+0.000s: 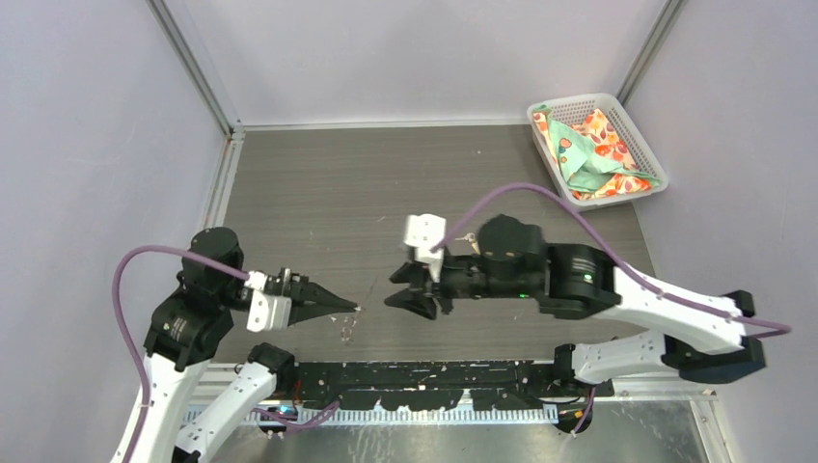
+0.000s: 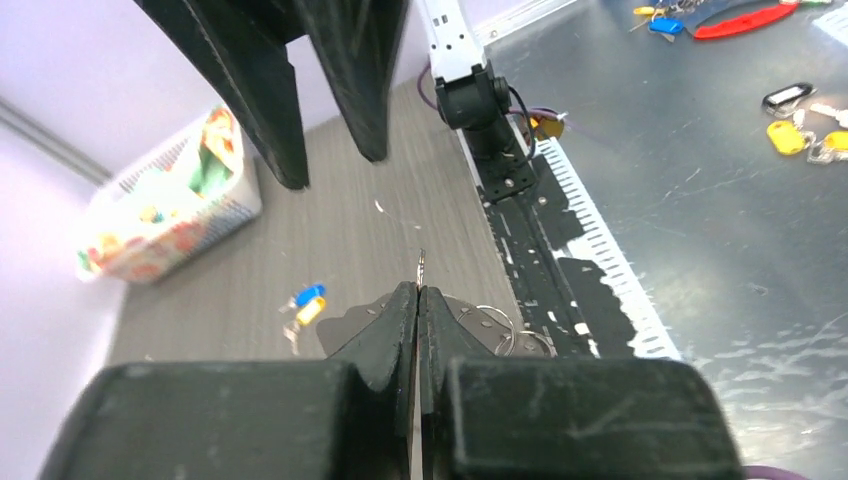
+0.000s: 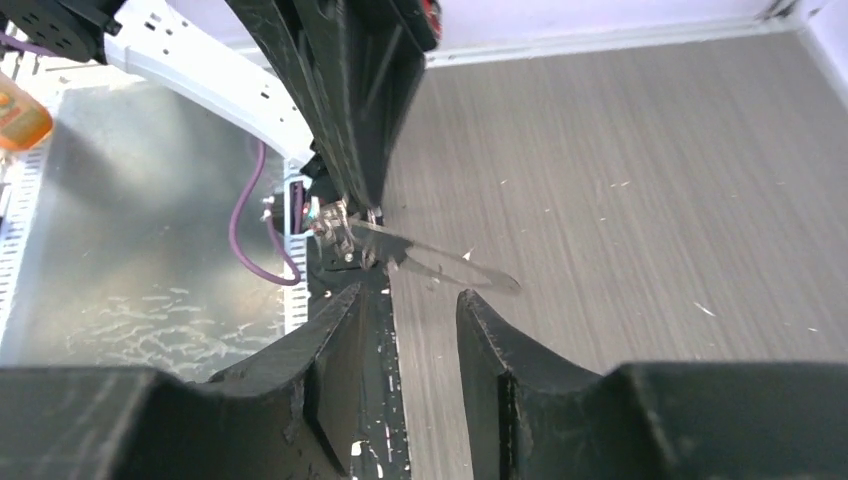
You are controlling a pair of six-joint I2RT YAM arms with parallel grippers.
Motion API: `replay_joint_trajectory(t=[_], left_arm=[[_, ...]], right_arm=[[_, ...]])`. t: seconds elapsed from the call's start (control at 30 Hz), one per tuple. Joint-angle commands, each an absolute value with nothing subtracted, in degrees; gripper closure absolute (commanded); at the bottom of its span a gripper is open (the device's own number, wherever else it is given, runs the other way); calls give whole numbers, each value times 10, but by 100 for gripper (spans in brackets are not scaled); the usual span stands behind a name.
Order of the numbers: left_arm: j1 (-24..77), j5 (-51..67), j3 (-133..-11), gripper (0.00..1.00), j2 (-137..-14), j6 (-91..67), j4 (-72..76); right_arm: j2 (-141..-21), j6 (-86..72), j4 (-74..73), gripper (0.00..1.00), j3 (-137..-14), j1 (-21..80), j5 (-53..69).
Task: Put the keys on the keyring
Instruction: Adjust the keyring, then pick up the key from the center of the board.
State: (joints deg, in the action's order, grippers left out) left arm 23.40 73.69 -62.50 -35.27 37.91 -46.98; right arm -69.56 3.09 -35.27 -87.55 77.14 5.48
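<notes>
Keyring (image 3: 440,263) pinched by left gripper (image 1: 356,309), near table's (image 1: 338,174) front edge

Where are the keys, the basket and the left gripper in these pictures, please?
keys (image 2: 309,303), left wrist view, on the blue and yellow heads.
basket (image 2: 236,196), left wrist view, on its white side wall.
left gripper (image 2: 417,292), left wrist view, between the shut jaws' tips.

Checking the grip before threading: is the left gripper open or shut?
Shut: in the wrist view of the left gripper, the fingers meet with no gap, and the keyring hangs from their tips.
</notes>
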Motion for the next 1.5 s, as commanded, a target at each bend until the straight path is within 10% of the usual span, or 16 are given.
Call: replay_joint_trajectory(t=[0.0,0.47,1.47], left_arm=[[236,805,-638,100,-340,483,-426],[236,882,-641,100,-323,504,-312],[286,738,-633,100,-390,20,29]], right_arm=[[-595,46,-198,56,-795,772,3],[-544,80,-136,58,-722,772,33],[-557,120,-18,58,-667,772,56]])
